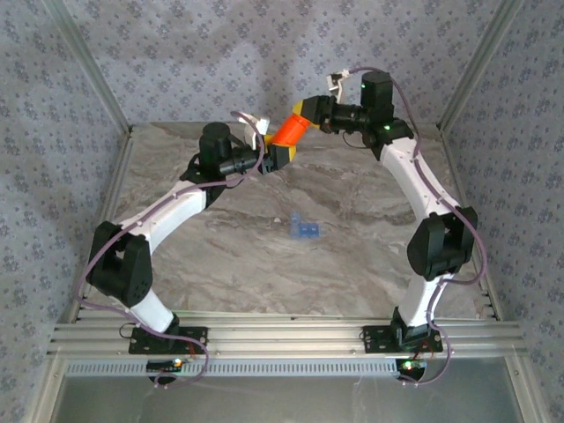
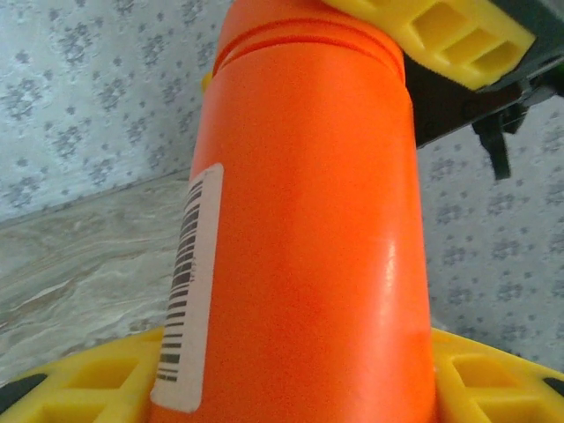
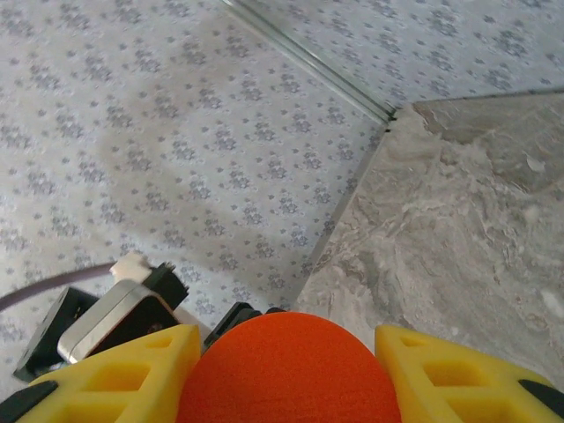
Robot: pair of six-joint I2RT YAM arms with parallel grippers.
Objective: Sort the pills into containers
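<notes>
An orange bottle point(image 1: 286, 132) with a barcode label hangs tilted in the air over the back of the table, held between both arms. My left gripper point(image 1: 275, 155) is shut on the bottle's body point(image 2: 308, 220), with a yellow finger point(image 2: 79, 379) on each side. My right gripper point(image 1: 304, 110) is shut on the bottle's cap end point(image 3: 286, 374), and one of its fingers point(image 2: 441, 31) shows at the top of the left wrist view. The containers, a small blue pill box point(image 1: 304, 229), lie on the table's middle, apart from both grippers. The pills are hidden.
The marble table point(image 1: 220, 247) is fenced by patterned walls point(image 1: 176, 53) at the back and sides. A metal rail point(image 1: 282, 339) carries both arm bases along the near edge. The back wall stands close behind the bottle.
</notes>
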